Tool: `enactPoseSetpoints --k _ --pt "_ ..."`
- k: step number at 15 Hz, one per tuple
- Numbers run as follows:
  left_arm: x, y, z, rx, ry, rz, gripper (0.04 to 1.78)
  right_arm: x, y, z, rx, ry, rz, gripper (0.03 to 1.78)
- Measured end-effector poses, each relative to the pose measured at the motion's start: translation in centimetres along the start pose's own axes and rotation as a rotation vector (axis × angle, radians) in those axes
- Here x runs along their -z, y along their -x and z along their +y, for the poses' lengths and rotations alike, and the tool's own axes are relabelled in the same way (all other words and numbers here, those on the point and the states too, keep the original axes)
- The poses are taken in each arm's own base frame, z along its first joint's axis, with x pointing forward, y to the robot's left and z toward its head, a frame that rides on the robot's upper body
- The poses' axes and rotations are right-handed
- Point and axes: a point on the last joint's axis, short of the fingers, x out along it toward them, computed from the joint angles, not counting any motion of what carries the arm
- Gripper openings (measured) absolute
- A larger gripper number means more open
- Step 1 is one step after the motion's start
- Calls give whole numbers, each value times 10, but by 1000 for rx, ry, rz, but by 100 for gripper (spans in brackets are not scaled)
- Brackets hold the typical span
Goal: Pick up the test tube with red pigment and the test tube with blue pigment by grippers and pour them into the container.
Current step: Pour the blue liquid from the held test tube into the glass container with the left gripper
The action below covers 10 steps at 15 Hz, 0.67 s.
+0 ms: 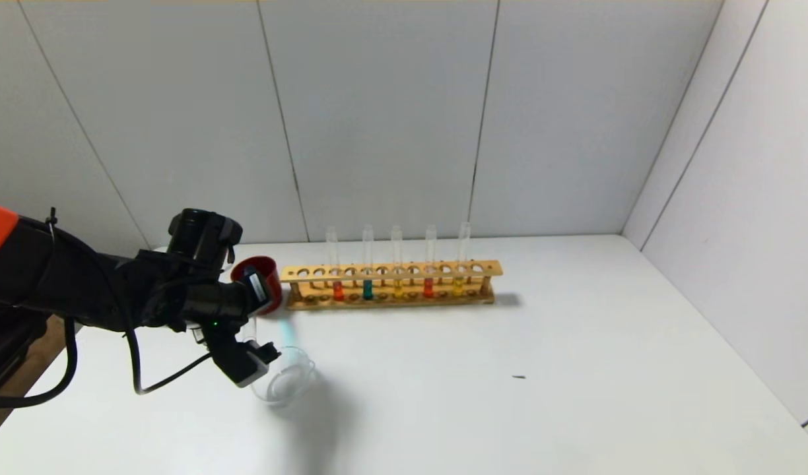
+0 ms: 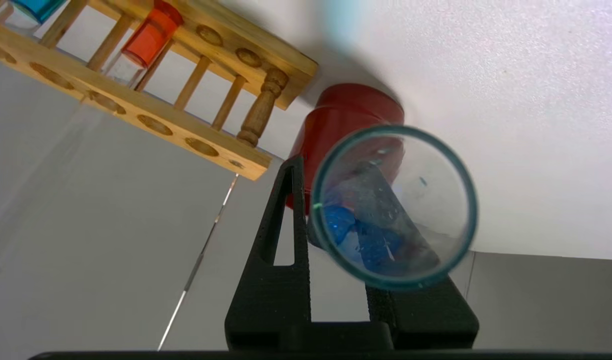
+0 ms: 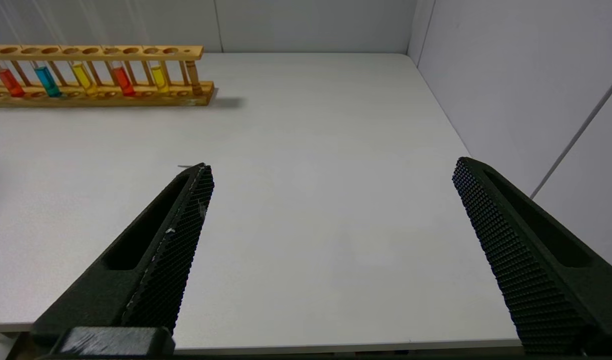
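So a test tube with blue pigment (image 2: 393, 207) is held tipped over the container (image 1: 286, 379) at the near left, mouth aimed toward the wrist camera, presumably so the liquid can be poured out. It's clamped between the fingers (image 2: 281, 250) of the left gripper (image 2: 336, 260), closed snugly on the glass. A test tube with red pigment (image 1: 338, 264) is left standing in the wooden rack (image 1: 391, 285), beside the red cup (image 1: 259, 280). The right gripper (image 3: 331, 200) is parked with its jaws spread wide, nothing held.
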Motion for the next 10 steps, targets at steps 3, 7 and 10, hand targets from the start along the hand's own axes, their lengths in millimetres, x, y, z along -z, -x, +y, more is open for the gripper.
enactPoseSetpoints --k 3,7,10 --pt "-4 -4 2 5 -8 12 34 0 0 0 0 0 0 175" --pt "-6 -7 0 22 -32 22 34 0 0 0 0 0 0 175" --pt "-7 -8 0 26 -56 19 34 0 0 0 1 0 0 175"
